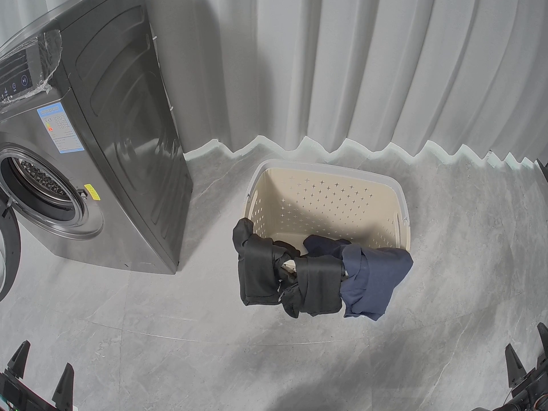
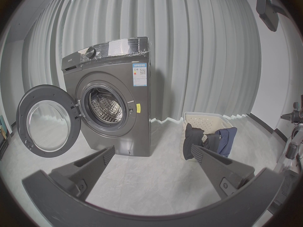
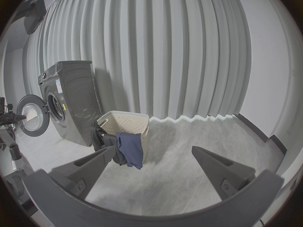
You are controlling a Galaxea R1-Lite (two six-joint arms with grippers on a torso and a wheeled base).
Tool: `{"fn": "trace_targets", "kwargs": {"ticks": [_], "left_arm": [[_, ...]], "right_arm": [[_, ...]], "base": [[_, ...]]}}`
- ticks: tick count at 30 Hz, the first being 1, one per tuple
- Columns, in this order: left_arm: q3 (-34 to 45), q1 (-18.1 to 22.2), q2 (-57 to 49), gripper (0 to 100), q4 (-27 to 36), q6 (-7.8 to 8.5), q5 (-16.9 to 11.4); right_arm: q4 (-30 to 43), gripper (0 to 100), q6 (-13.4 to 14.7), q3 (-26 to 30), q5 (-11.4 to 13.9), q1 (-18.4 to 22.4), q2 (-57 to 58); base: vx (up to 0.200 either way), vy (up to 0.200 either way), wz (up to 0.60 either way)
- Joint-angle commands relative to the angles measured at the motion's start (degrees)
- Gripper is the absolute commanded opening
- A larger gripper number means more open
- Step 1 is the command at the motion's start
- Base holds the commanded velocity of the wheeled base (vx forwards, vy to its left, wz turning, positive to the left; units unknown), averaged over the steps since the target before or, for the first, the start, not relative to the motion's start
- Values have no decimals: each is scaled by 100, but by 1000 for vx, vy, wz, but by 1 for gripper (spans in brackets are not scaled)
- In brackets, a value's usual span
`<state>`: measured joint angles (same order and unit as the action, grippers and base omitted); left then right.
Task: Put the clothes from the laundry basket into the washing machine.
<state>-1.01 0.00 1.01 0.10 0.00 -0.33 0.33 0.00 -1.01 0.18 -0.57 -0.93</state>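
Note:
A cream laundry basket [image 1: 331,201] stands on the grey floor in the middle of the head view. Black clothes [image 1: 268,269] and a navy garment [image 1: 374,278] hang over its near rim. To the left stands the grey washing machine [image 1: 120,144], its round door [image 2: 47,120] swung wide and its drum [image 2: 105,106] showing nothing inside. My left gripper [image 1: 40,369] is open at the bottom left corner, well short of the basket. My right gripper [image 1: 528,352] is open at the bottom right corner, also apart from it. The basket [image 3: 126,123] and navy garment [image 3: 131,148] lie beyond the right gripper [image 3: 153,153].
White pleated curtains [image 1: 342,58] run along the back, right behind the basket and machine. Open grey floor [image 1: 200,338] lies between me and both of them. A dark skirting board [image 3: 262,133] edges the wall on the right.

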Motion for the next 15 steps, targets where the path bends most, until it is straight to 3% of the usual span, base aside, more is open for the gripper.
{"fn": "trace_targets", "kwargs": {"ticks": [1, 5, 8, 15], "left_arm": [[101, 9, -66, 100, -1, 0, -2], [101, 0, -66, 100, -1, 0, -2], [101, 0, -66, 100, -1, 0, -2], [101, 0, -66, 100, -1, 0, -2]], "right_arm": [[-24, 100, 18, 92, 8, -4, 93], [-15, 100, 44, 92, -1, -4, 93], [-24, 100, 18, 92, -1, -4, 93], [-7, 100, 0, 92, -1, 5, 93]], "base": [[0, 0, 0], [0, 0, 0], [200, 0, 0], [0, 0, 0]]}}
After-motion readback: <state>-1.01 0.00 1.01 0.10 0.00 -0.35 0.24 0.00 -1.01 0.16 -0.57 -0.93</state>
